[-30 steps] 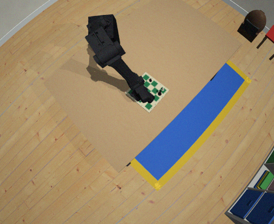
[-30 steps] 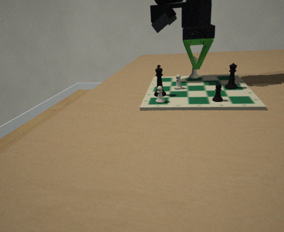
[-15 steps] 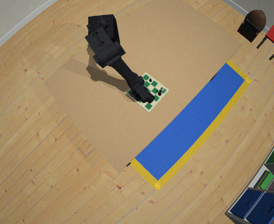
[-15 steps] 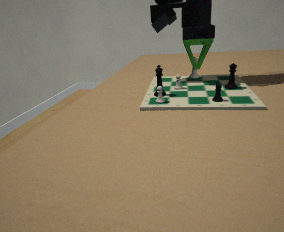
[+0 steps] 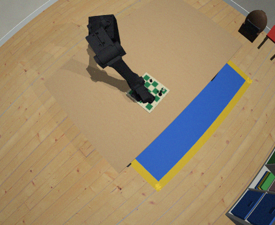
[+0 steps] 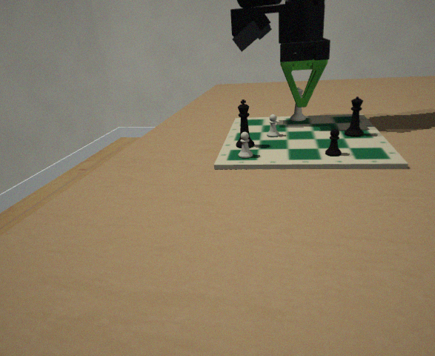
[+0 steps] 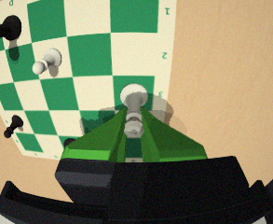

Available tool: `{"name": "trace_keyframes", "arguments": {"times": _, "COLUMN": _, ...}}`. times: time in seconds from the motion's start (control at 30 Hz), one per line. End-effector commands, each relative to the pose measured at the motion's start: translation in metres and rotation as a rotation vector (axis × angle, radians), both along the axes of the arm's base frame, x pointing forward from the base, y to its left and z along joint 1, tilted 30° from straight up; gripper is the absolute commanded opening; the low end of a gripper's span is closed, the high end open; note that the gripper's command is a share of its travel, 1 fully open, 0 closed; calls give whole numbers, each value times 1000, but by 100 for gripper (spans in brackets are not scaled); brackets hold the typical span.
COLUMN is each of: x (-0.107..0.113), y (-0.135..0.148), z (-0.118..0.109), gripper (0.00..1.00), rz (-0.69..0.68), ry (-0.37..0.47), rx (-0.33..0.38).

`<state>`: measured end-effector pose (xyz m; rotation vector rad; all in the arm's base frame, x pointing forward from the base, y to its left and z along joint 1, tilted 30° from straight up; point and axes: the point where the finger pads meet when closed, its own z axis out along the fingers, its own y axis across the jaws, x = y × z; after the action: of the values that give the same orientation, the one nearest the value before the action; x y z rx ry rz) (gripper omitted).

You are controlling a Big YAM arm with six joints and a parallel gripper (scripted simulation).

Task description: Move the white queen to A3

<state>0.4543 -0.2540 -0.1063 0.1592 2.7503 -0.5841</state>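
While the black arm is reaching down over the small green-and-cream chessboard [image 6: 309, 164], its gripper [image 6: 302, 100] with green fingers [image 6: 313, 78] is clamping the white queen [image 6: 298, 113] just below its head. From the exterior view the queen is standing upright with its base meeting a square in the board's far row; in the wrist view its base [image 7: 162, 111] is sitting at the board's right-hand edge, beside the printed digits, and the digit next to it is a 3. To the queen's left a white pawn [image 6: 273, 126] is standing near it, and farther forward a black king [image 6: 244, 123] and a second white pawn [image 6: 244, 145] are crowding the board's near left corner. On the right side a black queen [image 6: 355, 117] and a black bishop [image 6: 333, 142] are standing well apart from the gripper. Around the board the tan table [image 6: 171, 248] is stretching out on every side.
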Motion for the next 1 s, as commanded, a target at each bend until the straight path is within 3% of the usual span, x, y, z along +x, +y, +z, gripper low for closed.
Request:
{"name": "trace_keyframes", "arguments": {"times": 0.0, "x": 2, "y": -6, "z": -3, "gripper": 0, "rz": 3, "ry": -7, "rx": -5}}
{"name": "trace_keyframes", "arguments": {"times": 0.97, "x": 3, "y": -7, "z": 0, "gripper": 0, "rz": 1, "ry": -13, "rx": -8}}
